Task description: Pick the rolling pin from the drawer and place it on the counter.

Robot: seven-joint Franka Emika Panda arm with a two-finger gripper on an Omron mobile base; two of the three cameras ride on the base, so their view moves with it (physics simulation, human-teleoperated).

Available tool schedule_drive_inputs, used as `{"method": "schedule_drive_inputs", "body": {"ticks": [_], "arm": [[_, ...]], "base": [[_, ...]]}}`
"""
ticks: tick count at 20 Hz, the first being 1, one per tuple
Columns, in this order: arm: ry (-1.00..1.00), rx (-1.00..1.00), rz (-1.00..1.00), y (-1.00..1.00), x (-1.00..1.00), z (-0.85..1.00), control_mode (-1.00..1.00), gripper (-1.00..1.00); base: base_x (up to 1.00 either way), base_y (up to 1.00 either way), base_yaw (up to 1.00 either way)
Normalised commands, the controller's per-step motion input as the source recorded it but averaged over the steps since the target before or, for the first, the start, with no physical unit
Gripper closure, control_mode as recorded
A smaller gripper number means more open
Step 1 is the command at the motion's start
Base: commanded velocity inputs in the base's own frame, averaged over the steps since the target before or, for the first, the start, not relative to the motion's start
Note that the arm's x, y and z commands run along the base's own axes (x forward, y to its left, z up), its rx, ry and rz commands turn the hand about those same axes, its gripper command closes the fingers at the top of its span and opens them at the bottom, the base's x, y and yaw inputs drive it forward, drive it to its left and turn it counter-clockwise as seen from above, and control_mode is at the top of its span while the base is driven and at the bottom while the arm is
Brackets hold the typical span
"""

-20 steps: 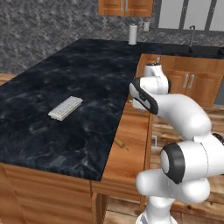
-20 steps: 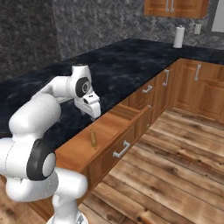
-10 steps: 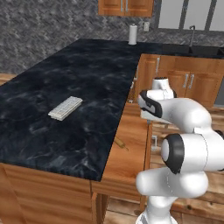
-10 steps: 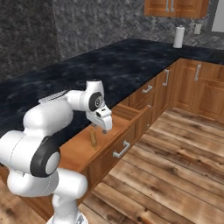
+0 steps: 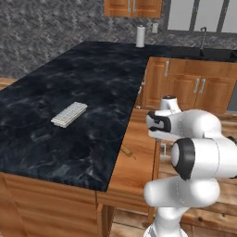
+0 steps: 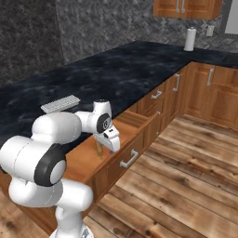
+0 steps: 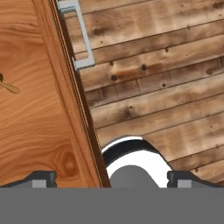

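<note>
At the bottom of the hand view the gripper [image 7: 111, 177] stands wide open, its two fingertips [image 7: 41, 178] holding nothing, straddling the front wall of the one drawer [image 7: 35, 122]. One rolling pin [image 5: 128, 151] lies on the drawer floor, mid-frame beside the counter [image 5: 69, 83], which carries one grey block [image 5: 69, 114].

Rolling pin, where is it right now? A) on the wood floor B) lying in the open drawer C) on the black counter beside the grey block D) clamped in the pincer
B: the rolling pin lies on the bottom of the open drawer, close under the counter edge; the pincer stands open with nothing in it.
</note>
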Motion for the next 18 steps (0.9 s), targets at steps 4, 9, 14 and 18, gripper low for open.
{"method": "schedule_drive_inputs", "body": {"ticks": [4,9,14,18], "arm": [[0.00,0.00,0.04,0.00,0.01,-0.39,-1.00,-1.00],[0.00,0.00,0.05,0.19,0.04,-0.41,-1.00,-1.00],[0.00,0.00,0.08,0.28,0.15,-0.41,-1.00,-1.00],[0.00,0.00,0.06,0.01,0.20,-0.41,-1.00,-1.00]], "base": [[0.00,0.00,0.00],[0.00,0.00,0.00],[0.00,0.00,0.00],[0.00,0.00,0.00]]}}
